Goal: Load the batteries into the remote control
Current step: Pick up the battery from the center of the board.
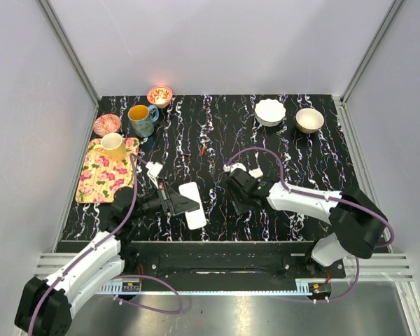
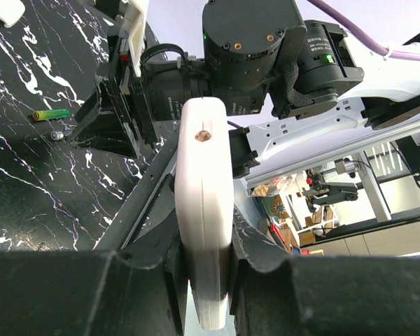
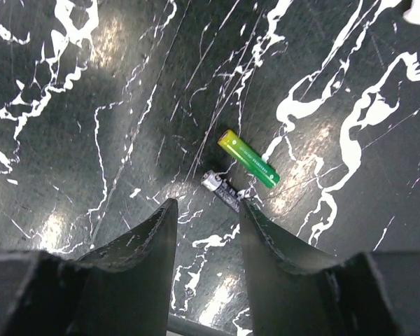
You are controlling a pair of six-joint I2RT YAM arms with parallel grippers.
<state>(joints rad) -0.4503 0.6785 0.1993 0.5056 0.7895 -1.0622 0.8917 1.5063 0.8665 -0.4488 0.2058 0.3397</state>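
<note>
Remote (image 2: 204, 210): gripped edge-on by the left tool (image 2: 206, 273), clamped shut on it.
Right tool (image 3: 206, 210): jaws apart, empty.
Table (image 3: 91, 105): green battery (image 3: 248, 159) and dark battery (image 3: 220, 190) lie loose just ahead of Right tool.
Progress: early; neither battery picked up or loaded.

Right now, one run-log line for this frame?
left fingers: shut on remote control | right fingers: open, over green battery and dark battery lying on table | stage: neither loaded yet
</note>
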